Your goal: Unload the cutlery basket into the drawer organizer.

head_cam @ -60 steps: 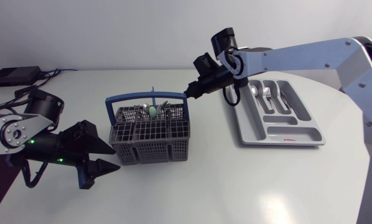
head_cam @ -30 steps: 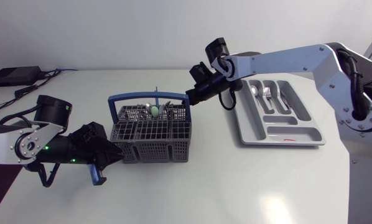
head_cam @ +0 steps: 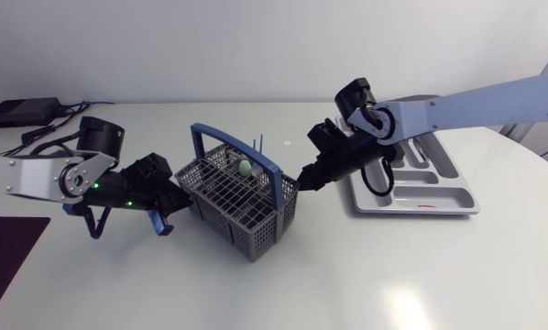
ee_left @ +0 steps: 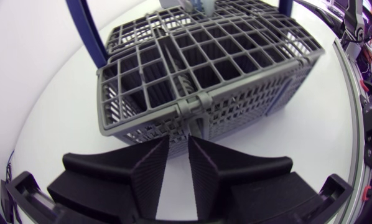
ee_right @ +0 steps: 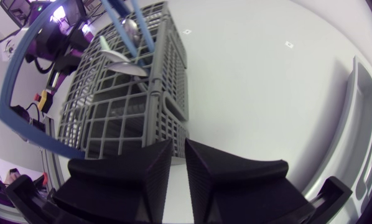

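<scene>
The left hand and the right hand, each narrowed to a slit, pushed against opposite walls of the cutlery basket on the desk.

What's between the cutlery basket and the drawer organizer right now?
In the head view, only the right gripper lies between cutlery basket and drawer organizer, its tip at the basket's wall; otherwise bare table.

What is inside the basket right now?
A spoon, a green-tipped piece and two thin blue sticks stand in the basket. Its mesh hides their lower ends; other pieces cannot be ruled out.
</scene>
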Controlling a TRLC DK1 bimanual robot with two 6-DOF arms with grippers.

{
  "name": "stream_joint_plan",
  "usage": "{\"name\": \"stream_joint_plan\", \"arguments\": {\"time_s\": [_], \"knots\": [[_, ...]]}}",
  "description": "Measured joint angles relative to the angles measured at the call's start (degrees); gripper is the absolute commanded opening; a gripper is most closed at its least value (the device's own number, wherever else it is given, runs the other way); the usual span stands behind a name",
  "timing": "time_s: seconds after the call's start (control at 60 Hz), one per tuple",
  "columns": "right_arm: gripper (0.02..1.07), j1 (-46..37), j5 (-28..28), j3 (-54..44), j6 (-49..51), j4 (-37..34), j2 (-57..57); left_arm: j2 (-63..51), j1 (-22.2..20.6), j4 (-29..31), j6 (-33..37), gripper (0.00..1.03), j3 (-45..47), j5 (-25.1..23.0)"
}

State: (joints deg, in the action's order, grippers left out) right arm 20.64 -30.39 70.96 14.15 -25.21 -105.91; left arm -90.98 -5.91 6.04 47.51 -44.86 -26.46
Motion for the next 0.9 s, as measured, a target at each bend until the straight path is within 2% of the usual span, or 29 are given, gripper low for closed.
{"name": "stream_joint_plan", "arguments": {"time_s": [0.167, 0.4, 0.633, 0.817, 0.867, 0.9], "knots": [[0.22, 2.2, -0.5, -5.9, -0.6, 0.2, 6.4, -7.5, 0.0, -0.2, -1.5, 0.29, -9.1, 0.0], [0.22, 10.4, -0.6, -9.9, -4.7, 3.4, 8.8, -15.2, 0.1, 0.4, -4.2, 0.30, -21.3, -0.1], [0.22, 16.1, 0.5, -11.0, -7.0, 5.9, 9.3, -18.2, 0.2, 2.0, -4.5, 0.30, -25.3, -1.7], [0.23, 11.5, 0.8, -12.2, -7.1, 6.3, 11.8, -17.3, 0.5, 4.7, -4.5, 0.30, -25.2, -1.7], [0.23, 8.4, 1.0, -12.1, -6.8, 6.6, 12.2, -15.0, 0.8, 6.3, -4.3, 0.32, -23.6, -1.7], [0.24, 6.6, 1.1, -11.7, -6.7, 6.6, 12.2, -12.7, 1.0, 7.1, -4.0, 0.37, -21.9, -1.7]]}}
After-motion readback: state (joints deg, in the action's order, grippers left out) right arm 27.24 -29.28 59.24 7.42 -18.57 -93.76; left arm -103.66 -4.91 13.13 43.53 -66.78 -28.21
